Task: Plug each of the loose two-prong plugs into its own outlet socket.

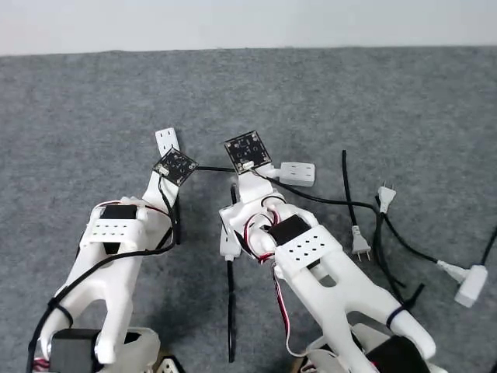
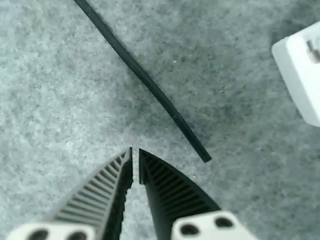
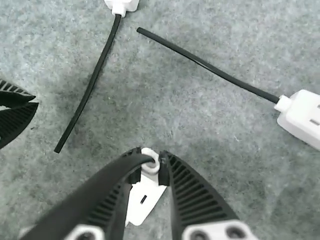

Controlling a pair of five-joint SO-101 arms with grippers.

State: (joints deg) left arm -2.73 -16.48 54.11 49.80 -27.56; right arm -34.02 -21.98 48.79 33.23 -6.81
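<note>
Two loose white two-prong plugs (image 1: pixel 386 193) (image 1: pixel 360 242) lie on the grey carpet right of the arms, on black cords. My right gripper (image 3: pixel 150 159) is shut on a white plug with a black cord, at a white outlet socket (image 3: pixel 142 197) under the fingers; this socket (image 1: pixel 230 242) lies beside the right arm. Another white socket (image 3: pixel 300 112) (image 1: pixel 297 172) lies just ahead of it. My left gripper (image 2: pixel 135 152) is shut and empty above the carpet, near a black cord end (image 2: pixel 202 156) and a white socket (image 2: pixel 300 75). A further socket (image 1: pixel 166 140) lies beyond the left arm.
A white socket block (image 1: pixel 470 284) with its cord sits at the far right. Black cords (image 1: pixel 392 233) loop across the carpet around the plugs, and one cord (image 1: pixel 231 311) runs toward the front edge between the arms. The left gripper's fingers (image 3: pixel 12 112) appear at the right wrist view's edge.
</note>
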